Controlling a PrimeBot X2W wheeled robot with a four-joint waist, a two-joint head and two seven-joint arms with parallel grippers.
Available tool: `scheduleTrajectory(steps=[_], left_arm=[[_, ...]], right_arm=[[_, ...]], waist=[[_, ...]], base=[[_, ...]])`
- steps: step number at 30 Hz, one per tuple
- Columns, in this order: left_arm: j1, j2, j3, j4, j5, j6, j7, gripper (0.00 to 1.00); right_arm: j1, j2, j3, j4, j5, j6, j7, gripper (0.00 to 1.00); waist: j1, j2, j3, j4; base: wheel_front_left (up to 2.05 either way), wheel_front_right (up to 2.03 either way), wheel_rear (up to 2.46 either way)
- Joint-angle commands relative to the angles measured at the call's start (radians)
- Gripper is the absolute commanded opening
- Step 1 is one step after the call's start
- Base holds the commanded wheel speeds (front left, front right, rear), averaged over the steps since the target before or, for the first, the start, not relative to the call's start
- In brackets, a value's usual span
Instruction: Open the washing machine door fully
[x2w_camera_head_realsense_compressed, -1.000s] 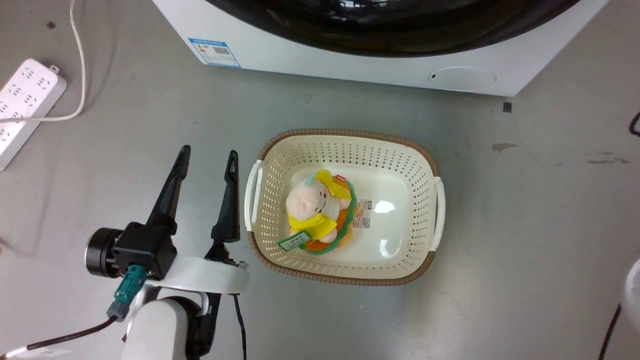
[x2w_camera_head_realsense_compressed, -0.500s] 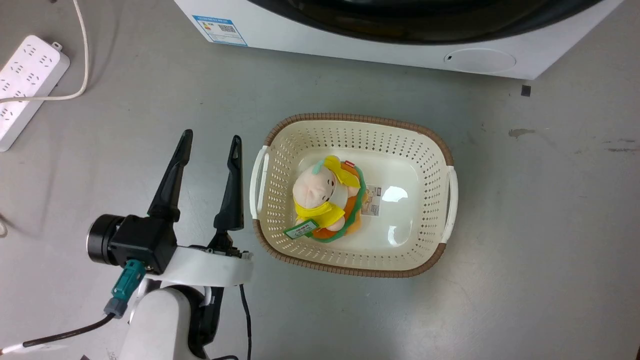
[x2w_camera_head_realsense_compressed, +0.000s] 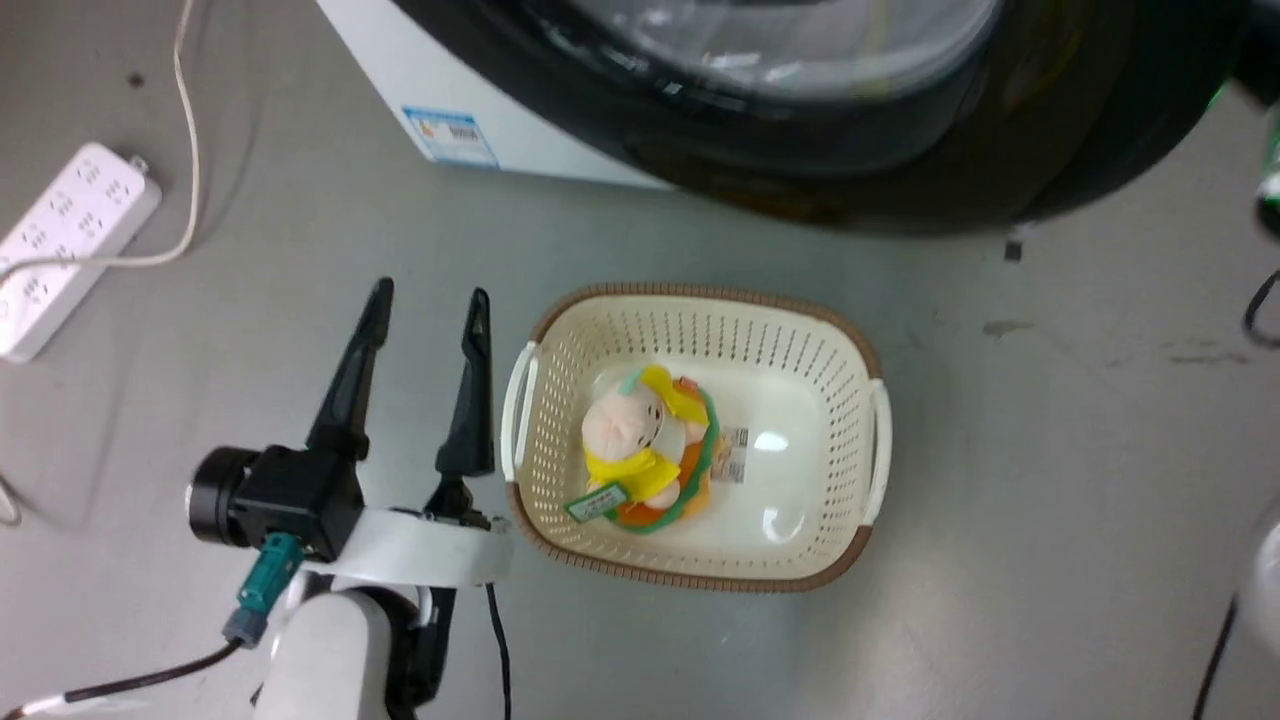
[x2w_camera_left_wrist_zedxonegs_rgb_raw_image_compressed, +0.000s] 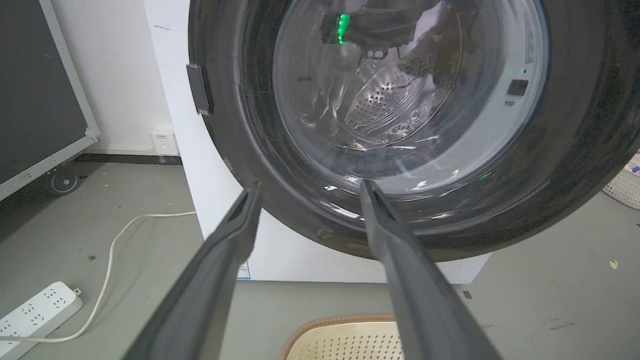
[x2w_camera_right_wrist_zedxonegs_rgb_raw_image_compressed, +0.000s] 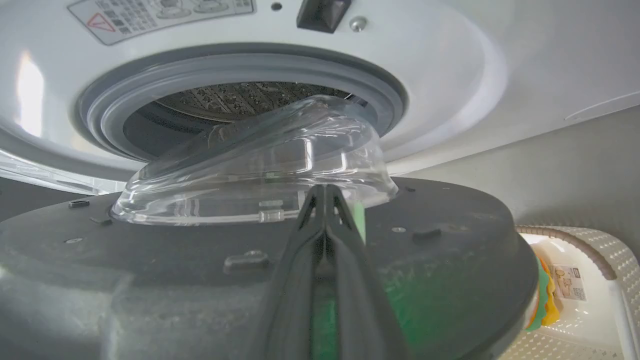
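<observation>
**Fingers of left gripper (x2w_camera_head_realsense_compressed: 430, 290) spread, of right gripper (x2w_camera_right_wrist_zedxonegs_rgb_raw_image_compressed: 325, 189) pinched together; washing machine door (x2w_camera_head_realsense_compressed: 900, 170) part open**

- Left fingers (x2w_camera_head_realsense_compressed: 352, 375): 2 dark prongs held apart, nothing between them. They are above bare floor (x2w_camera_head_realsense_compressed: 1050, 450), just beside the basket (x2w_camera_head_realsense_compressed: 700, 293) on its left. In the left wrist view they point at the lower rim of the door.
- Right fingers (x2w_camera_right_wrist_zedxonegs_rgb_raw_image_compressed: 350, 260): pressed flat against each other, tips at the foot of the clear glass bowl (x2w_camera_right_wrist_zedxonegs_rgb_raw_image_compressed: 250, 165) on the door's inner face. Cannot tell whether the tips touch it. Green glow low between the 2 fingers.
- Door: swung off the front of the washing machine (x2w_camera_head_realsense_compressed: 400, 60) and standing at an angle. In the right wrist view the bowl is clear of the grey rubber ring (x2w_camera_right_wrist_zedxonegs_rgb_raw_image_compressed: 115, 115), and the perforated drum (x2w_camera_right_wrist_zedxonegs_rgb_raw_image_compressed: 240, 100) shows behind it. In the head view the black rim hangs over the floor near the basket's far edge.
- Blue sticker (x2w_camera_head_realsense_compressed: 455, 135) low on the washer's white front.
- Basket: cream, brown rim, on the floor in front of the washer. 1 plush toy (x2w_camera_head_realsense_compressed: 640, 440) lies inside, toward its left wall.
- White power strip (x2w_camera_head_realsense_compressed: 70, 240) with cord on the floor, well left of the washer.
</observation>
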Motion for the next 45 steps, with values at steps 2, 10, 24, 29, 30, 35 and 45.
scheduleTrajectory(steps=[2,10,24,29,30,35,45], left_arm=[[0.023,0.002,-0.008,0.007,-0.004,0.009,-0.006,1.0],[0.066,0.002,-0.026,0.036,-0.003,0.013,-0.006,1.0],[0.153,0.002,-0.07,0.081,-0.011,0.022,-0.006,1.0],[0.18,0.002,-0.085,0.101,-0.01,0.019,-0.006,1.0],[0.18,0.002,-0.085,0.101,-0.01,0.019,-0.006,1.0],[0.199,0.002,-0.101,0.11,-0.011,0.019,-0.006,1.0],[0.224,0.002,-0.089,0.123,-0.055,0.024,-0.006,1.0]], right_arm=[[0.063,0.027,-0.006,-0.032,-0.003,0.001,0.034,0.0],[0.217,0.049,0.055,-0.104,0.075,0.001,0.148,0.0],[0.51,0.05,0.447,-0.12,0.528,0.001,0.158,0.0],[0.63,0.05,0.642,-0.188,0.723,0.001,0.119,0.0],[0.63,0.05,0.642,-0.188,0.723,0.001,0.119,0.0],[0.736,0.05,0.83,-0.279,0.869,0.001,0.05,0.0],[0.868,0.05,1.075,-0.424,0.98,0.001,-0.106,0.0]], waist=[[0.0,-0.0001,-0.052,-0.014],[0.0,-0.0001,-0.136,-0.026],[0.0,-0.0001,-0.239,-0.033],[0.0,-0.0001,-0.263,-0.035],[0.0,-0.0001,-0.263,-0.035],[0.0,-0.0001,-0.275,-0.032],[0.0,-0.0001,-0.293,-0.021]], base=[[0.0,0.0,0.0],[0.0,0.0,0.0],[0.0,0.0,0.0],[0.0,0.0,0.0],[0.0,0.0,0.0],[0.0,0.0,0.0],[0.0,0.0,0.0]])
